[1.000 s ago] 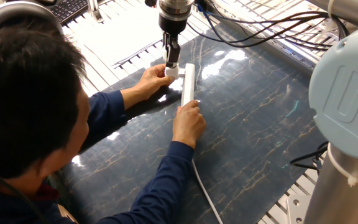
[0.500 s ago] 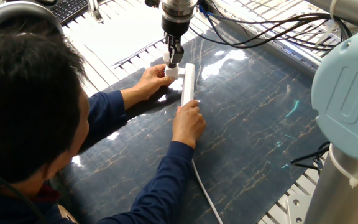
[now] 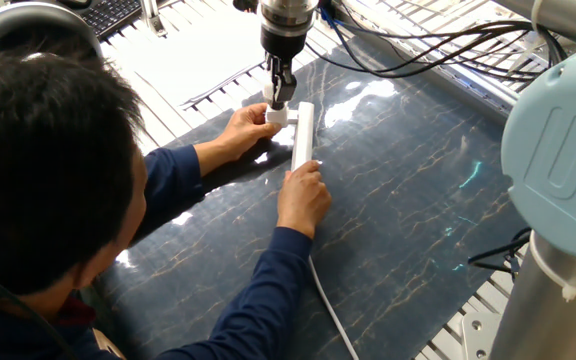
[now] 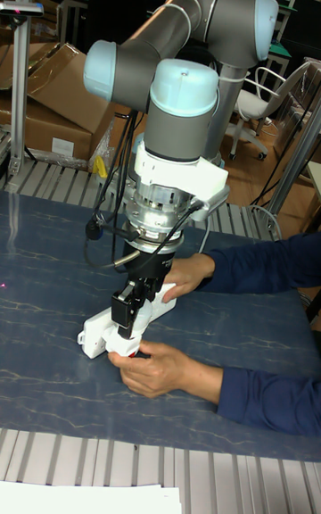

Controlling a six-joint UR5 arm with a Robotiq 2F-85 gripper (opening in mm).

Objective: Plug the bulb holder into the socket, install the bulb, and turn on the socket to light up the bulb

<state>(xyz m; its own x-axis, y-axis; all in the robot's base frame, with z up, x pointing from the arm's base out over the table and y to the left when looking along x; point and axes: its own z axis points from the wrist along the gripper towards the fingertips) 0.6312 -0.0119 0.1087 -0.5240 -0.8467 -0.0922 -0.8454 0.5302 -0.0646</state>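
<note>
— Where's the bulb holder?
— Under my gripper [image 3: 279,102], held between the person's fingers, sitting against the socket [image 3: 302,137] on the desk [image 3: 418,210].
— And the person?
— One hand [image 3: 244,128] holding the bulb holder [image 3: 276,115], the other hand [image 3: 304,195] steadying the socket.

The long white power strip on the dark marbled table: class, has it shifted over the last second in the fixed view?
No. The long white power strip sits at the same spot against the dark marbled table veins, held by the person's hands.

Dark marbled mat [image 3: 408,200] on table; keyboard [image 3: 108,14] far corner; cardboard boxes [image 4: 53,112], chair [image 4: 259,99] behind.
</note>
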